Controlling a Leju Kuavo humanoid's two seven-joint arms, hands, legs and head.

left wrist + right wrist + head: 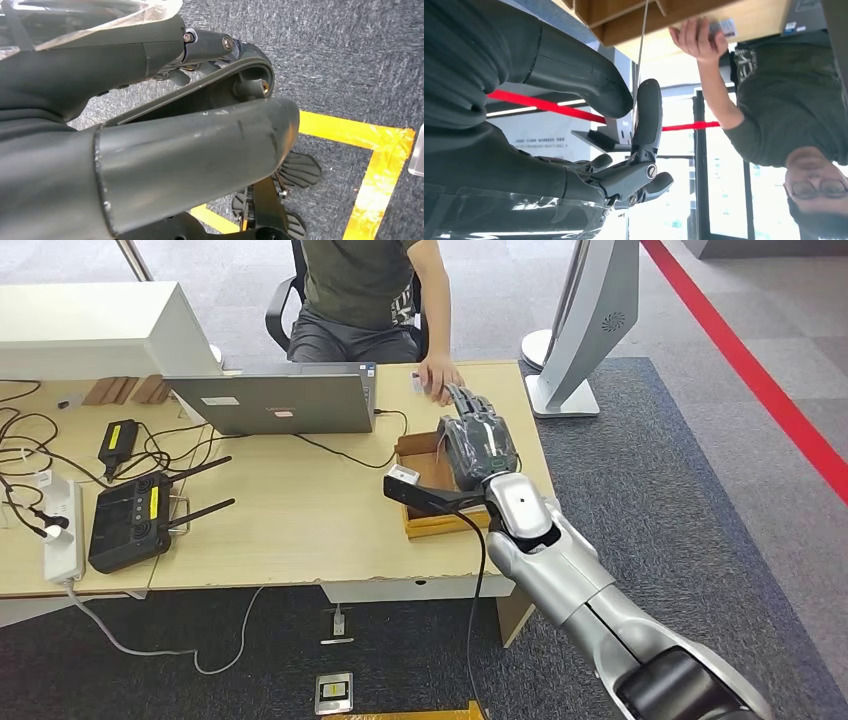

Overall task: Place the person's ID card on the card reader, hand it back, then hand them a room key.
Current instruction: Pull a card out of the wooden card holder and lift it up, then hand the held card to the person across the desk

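Extend the right hand (thumb and index finger closed on a thin, pale object) level toward the card in the person's hand.

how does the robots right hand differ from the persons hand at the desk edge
The right hand is grey and mechanical, raised over the wooden box with a thin, pale object pinched in it. The person's hand is bare, rests on the table and holds a small card. The robot's fingers are closed on that object; the person's curl around the card. Both are near the table's far right corner.
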